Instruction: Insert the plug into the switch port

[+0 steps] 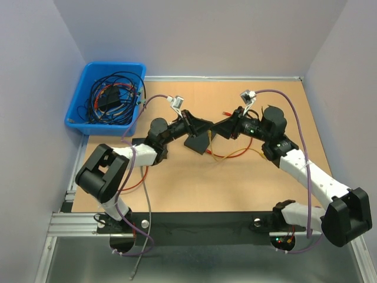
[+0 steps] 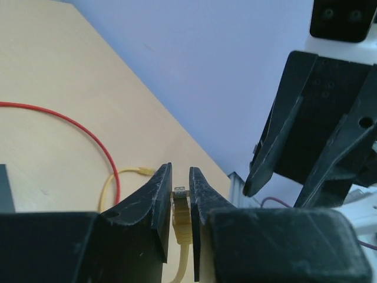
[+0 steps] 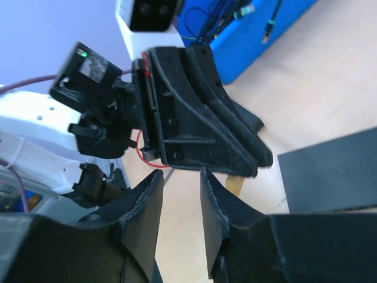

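My left gripper (image 2: 179,172) is shut on a yellow network plug (image 2: 180,206), with its clear tip showing between the fingertips and its yellow cable trailing down. In the top view the left gripper (image 1: 206,127) is held just above the right end of the black switch (image 1: 197,144). My right gripper (image 3: 180,178) is open and empty; it faces the left gripper tip to tip (image 1: 219,130). In the right wrist view the left gripper's black fingers (image 3: 200,127) hang just beyond my jaws, with a bit of the yellow plug (image 3: 235,184) under them and the switch (image 3: 330,177) at the right.
A blue bin (image 1: 107,97) of tangled cables stands at the back left. A red cable (image 2: 70,127) and the yellow cable's other end (image 2: 140,171) lie on the wooden table (image 1: 235,183). An orange cable loop (image 1: 235,155) lies right of the switch.
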You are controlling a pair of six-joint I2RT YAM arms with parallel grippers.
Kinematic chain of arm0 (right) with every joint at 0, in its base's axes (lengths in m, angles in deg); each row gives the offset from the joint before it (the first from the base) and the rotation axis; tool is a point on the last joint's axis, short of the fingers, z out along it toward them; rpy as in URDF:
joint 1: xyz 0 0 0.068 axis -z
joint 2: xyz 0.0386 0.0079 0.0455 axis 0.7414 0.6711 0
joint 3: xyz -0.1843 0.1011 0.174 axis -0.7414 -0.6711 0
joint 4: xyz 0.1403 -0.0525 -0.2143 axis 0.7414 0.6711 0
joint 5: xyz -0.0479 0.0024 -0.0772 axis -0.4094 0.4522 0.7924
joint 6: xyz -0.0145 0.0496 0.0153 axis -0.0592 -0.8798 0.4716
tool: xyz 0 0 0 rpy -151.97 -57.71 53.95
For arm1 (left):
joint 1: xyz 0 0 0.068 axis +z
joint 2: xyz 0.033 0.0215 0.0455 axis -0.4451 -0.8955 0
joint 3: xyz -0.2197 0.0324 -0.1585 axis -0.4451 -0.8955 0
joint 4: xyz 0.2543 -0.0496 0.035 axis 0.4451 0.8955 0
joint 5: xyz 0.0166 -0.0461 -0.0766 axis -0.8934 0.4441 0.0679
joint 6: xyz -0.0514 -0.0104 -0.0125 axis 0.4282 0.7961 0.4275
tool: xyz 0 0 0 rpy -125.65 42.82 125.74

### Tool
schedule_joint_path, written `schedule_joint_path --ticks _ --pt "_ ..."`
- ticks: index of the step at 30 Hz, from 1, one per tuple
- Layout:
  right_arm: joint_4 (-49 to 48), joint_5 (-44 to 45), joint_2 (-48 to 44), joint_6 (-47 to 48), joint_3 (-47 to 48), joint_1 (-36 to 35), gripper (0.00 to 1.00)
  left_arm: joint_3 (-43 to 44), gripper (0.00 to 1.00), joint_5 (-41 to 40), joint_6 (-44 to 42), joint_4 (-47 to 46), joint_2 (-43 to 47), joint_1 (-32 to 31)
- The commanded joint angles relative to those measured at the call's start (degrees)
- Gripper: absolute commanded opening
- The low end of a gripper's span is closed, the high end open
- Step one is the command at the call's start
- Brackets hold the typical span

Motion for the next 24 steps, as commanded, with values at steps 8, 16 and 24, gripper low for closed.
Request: schedule_joint_path --ticks 8,16,24 --pt "-6.4 -7.3 2.2 -5.4 4.9 0.6 0.4 -4.0 0.0 10.0 24.2 -50.3 -5.8 4.3" --pt "-6.7 -8.6 4.4 -4.8 -1.0 0.7 0.43 -3.6 0.0 9.7 24.2 -50.3 -4.5 4.4" --pt "-10.1 -10.2 7.8 -7.5 -2.1 0.7 0.42 -2.7 0.0 9.5 25.0 -50.1 -2.6 4.4"
